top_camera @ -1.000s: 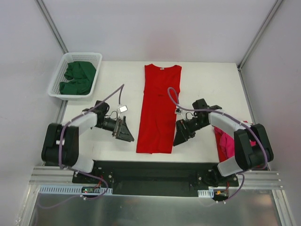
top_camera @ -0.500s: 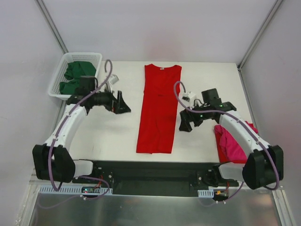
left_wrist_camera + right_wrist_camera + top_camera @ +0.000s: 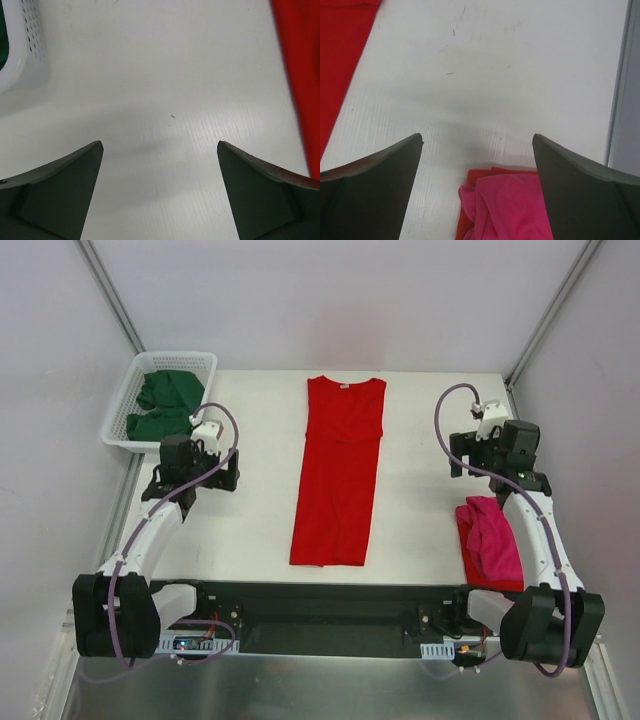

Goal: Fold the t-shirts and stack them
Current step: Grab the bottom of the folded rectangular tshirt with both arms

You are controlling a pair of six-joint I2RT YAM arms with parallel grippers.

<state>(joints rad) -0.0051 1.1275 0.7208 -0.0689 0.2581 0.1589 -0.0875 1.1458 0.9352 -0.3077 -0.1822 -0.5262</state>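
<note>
The bright red t-shirt lies flat as a long narrow strip down the middle of the white bench, with an arm well off to either side. The left hand, fingers spread wide and holding nothing, hangs over bare bench between that shirt and the white lattice basket at the far-left corner, which holds crumpled dark green t-shirts. The right hand, also spread and empty, hovers near the right edge just beyond the bunched magenta-pink t-shirt, where some red cloth shows under the pink.
</note>
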